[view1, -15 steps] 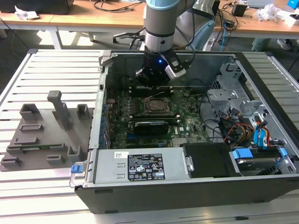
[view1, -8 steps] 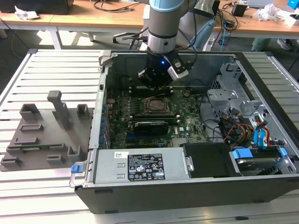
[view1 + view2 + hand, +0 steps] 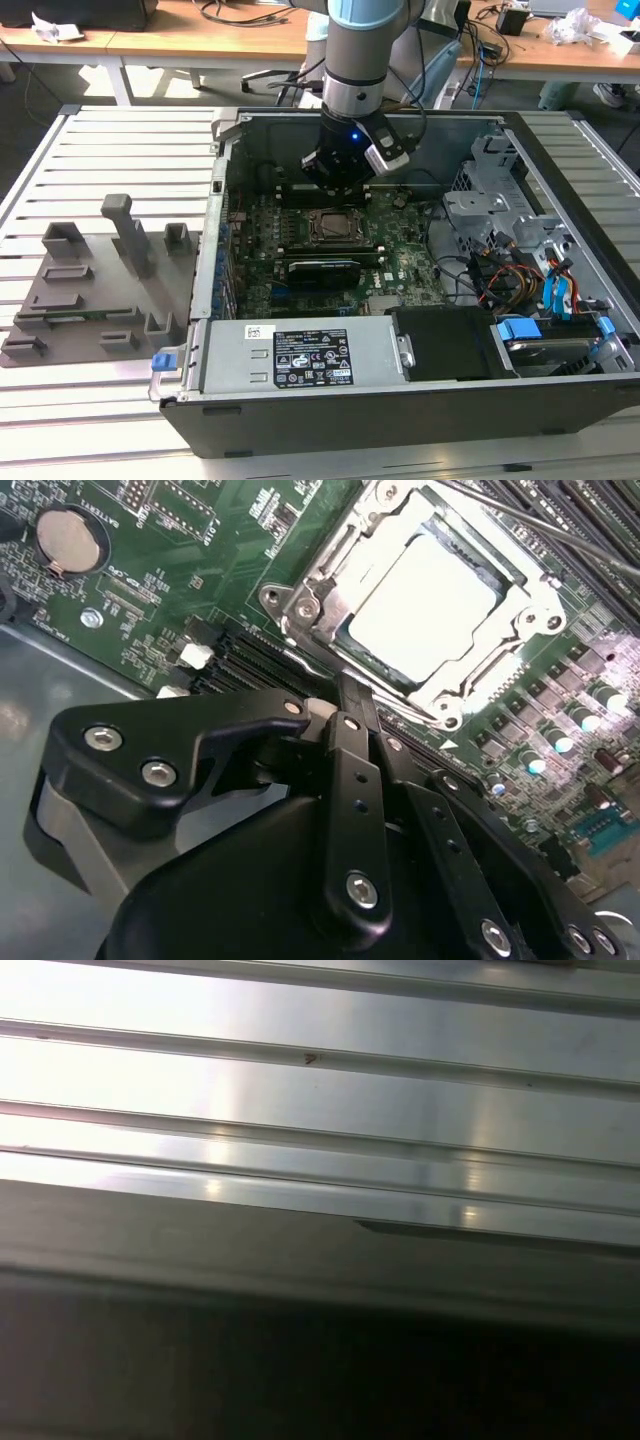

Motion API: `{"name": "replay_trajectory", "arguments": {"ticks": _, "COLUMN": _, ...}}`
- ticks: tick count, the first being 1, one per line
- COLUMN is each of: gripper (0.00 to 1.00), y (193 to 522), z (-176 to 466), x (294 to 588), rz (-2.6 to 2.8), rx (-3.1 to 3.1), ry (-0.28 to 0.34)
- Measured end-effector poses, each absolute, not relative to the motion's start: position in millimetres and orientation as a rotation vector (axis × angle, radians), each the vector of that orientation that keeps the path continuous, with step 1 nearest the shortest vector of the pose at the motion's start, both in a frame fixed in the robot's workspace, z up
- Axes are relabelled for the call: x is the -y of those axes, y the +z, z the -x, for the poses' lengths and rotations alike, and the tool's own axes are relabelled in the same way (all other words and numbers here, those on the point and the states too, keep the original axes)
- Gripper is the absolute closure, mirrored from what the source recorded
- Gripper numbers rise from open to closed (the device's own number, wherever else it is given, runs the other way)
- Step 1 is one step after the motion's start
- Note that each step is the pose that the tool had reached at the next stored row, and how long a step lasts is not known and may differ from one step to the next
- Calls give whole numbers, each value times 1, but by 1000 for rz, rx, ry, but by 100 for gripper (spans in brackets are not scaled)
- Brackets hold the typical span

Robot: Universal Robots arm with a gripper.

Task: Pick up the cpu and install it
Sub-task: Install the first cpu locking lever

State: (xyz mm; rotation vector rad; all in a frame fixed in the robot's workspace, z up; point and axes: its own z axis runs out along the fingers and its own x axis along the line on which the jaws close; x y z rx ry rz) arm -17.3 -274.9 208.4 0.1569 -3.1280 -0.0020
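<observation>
While the slatted metal table (image 3: 120, 150) carries everything, the big open computer case (image 3: 400, 400) lies on it with the green motherboard (image 3: 400, 265) exposed inside. The arm (image 3: 365, 50) comes down from above into the case, and its gripper (image 3: 340, 180) hangs just above the board. Beside the case, on the exterior view's left, sits a grey tray (image 3: 60, 300) of upright blocks. In the second wrist view the black fingers (image 3: 350, 770) look drawn close together with nothing between them, their tips right at the edge of the socket frame (image 3: 310, 590). Just beyond the fingertips lies the cpu (image 3: 425, 600), flat in the socket with its pale metal top facing up. It is about square, so no long axis stands out; its edges run in line with the frame around it.
</observation>
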Motion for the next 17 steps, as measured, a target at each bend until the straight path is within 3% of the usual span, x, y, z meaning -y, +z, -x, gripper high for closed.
{"name": "replay_trajectory", "arguments": {"ticks": 17, "gripper": 89, "y": 204, "z": 12, "x": 277, "rz": -116, "rx": 3129, "ry": 0}}
